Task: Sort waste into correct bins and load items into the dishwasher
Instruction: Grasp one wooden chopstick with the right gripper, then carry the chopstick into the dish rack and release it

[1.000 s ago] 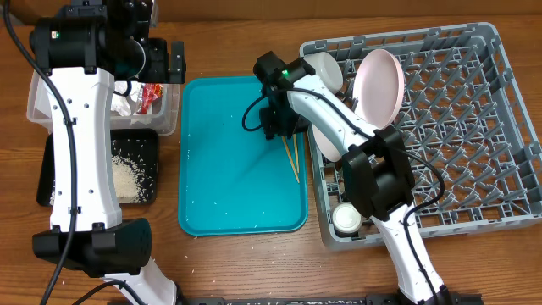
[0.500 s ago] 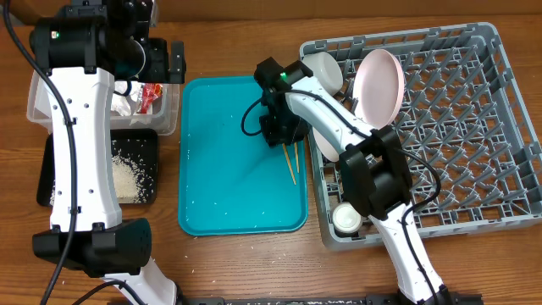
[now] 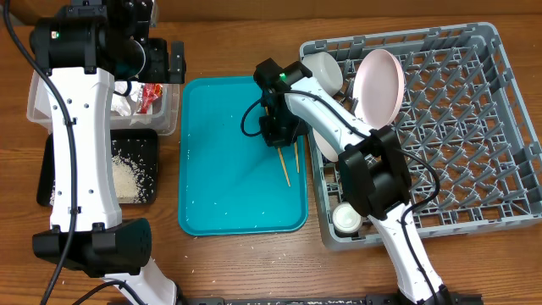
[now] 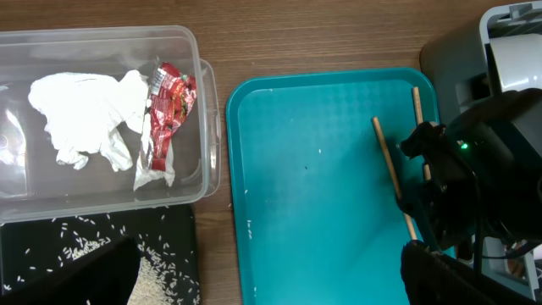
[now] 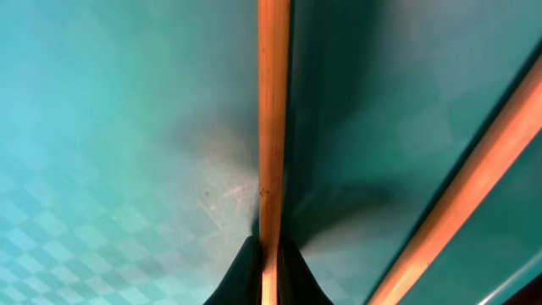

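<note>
Your brown wooden worktop point(image 3: 246, 263) carries everything. The large square grey plastic dish rack point(image 3: 508, 85) fills its right side. The wide teal serving tray point(image 3: 229, 195) lies just left of the rack.

On the far left stands the clear plastic rectangular tub point(image 3: 38, 106), with the shallow black rectangular tray point(image 3: 44, 178) just in front of it. Your left hand point(image 3: 165, 63) hovers over the tub's right end. In the left wrist view its fingers look spread, with nothing between them.

In the rack, the round pale pink plate point(image 3: 378, 80) stands on edge among the pegs at the rear left. The pale white bowl point(image 3: 326, 69) is tilted in the corner just beside it. The small white cup point(image 3: 347, 220) sits in the rack's front left corner, partly behind your right arm.

Inside the tub, the crumpled white tissue point(image 4: 85, 119) lies touching the small red crinkly snack wrapper point(image 4: 165, 110) on its right.

Your right hand point(image 5: 269, 275) is low over the teal tray's right side. It is clenched on one thin wooden chopstick point(image 5: 273, 127). The second wooden chopstick point(image 5: 474, 178) lies on the tray near it, at an angle.

The loose white rice grains point(image 3: 127, 174) are heaped in the black tray, and a few specks dot the teal tray.
</note>
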`<state>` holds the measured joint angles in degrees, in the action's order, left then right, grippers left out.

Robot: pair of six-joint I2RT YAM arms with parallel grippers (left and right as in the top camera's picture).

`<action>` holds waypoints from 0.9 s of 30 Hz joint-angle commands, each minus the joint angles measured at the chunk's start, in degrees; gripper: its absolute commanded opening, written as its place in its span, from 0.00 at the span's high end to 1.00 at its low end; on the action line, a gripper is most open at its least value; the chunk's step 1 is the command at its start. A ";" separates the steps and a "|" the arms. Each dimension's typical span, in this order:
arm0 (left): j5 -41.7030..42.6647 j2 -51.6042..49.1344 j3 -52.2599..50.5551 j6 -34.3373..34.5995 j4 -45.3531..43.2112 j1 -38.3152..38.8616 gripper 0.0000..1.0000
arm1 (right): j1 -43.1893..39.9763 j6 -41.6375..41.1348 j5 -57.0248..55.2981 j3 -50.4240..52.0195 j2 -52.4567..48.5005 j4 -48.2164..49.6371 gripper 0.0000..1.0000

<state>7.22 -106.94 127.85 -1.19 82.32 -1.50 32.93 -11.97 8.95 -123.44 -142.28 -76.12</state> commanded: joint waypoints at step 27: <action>-0.20 0.33 0.55 0.09 -0.04 0.39 0.00 | 5.57 -4.76 -7.28 -24.76 15.91 -20.94 0.96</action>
<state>7.22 -106.94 127.85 -1.19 82.32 -1.50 38.65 -14.02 3.05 -146.36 -133.45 -97.12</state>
